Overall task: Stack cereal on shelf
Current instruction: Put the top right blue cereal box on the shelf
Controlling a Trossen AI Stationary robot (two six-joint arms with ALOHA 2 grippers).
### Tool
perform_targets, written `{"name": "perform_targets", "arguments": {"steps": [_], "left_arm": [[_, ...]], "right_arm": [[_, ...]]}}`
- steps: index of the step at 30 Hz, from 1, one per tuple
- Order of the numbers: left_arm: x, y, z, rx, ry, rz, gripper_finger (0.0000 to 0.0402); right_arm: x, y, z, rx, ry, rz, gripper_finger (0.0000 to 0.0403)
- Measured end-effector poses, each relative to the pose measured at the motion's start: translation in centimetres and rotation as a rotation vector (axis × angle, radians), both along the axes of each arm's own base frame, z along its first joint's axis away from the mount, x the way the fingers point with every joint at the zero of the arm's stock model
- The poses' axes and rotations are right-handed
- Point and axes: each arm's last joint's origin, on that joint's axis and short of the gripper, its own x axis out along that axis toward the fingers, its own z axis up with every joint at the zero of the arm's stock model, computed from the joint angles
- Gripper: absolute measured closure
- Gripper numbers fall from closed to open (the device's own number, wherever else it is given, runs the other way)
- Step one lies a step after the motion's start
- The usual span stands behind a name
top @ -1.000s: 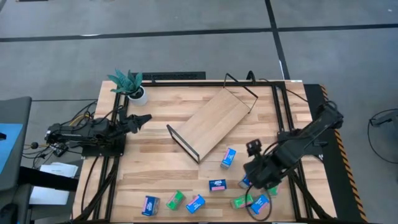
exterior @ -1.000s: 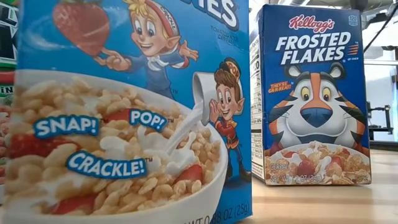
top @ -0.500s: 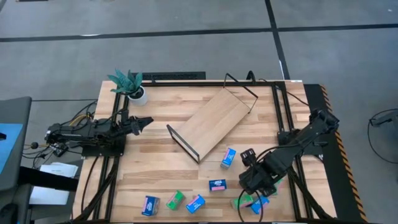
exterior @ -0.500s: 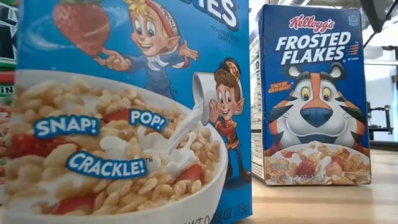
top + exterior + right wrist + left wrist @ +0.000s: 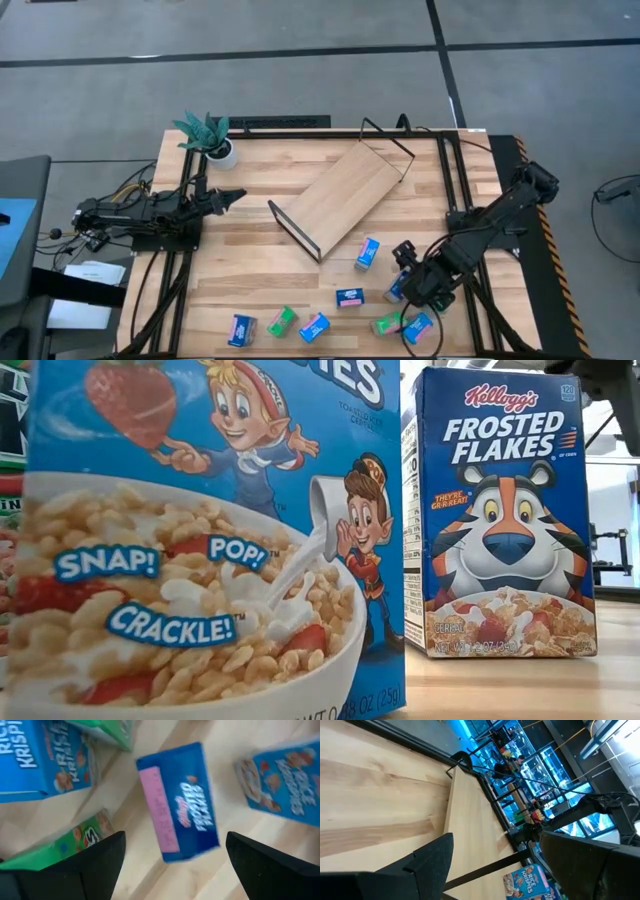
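The right gripper [image 5: 410, 283], wide open and empty, hovers over a blue box [image 5: 179, 802] near the desk's front edge. Crowding boxes could snag a finger. The left gripper [image 5: 232, 193] waits open, also empty.

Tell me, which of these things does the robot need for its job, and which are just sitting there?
For the job:
- cereal boxes, e.g., none yet on the shelf
- shelf
- right gripper, open above a box
- left gripper, open, waiting

Just there:
- potted plant
- cables at the table's left edge
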Motion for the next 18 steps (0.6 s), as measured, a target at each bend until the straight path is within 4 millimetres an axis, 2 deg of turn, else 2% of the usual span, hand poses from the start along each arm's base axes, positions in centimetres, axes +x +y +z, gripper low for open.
{"name": "perform_targets", "arguments": {"steps": [10, 18], "left_arm": [[0.0, 0.0, -0.1, -0.016, 0.001, 0.003, 0.0116], [0.0, 0.0, -0.2, -0.038, 0.005, 0.003, 0.0116]], "right_arm": [[-0.1, -0.2, -1.4, 0.036, -0.032, 0.011, 0.0040], [0.2, -0.5, -1.9, 0.033, -0.033, -0.005, 0.0095]]}}
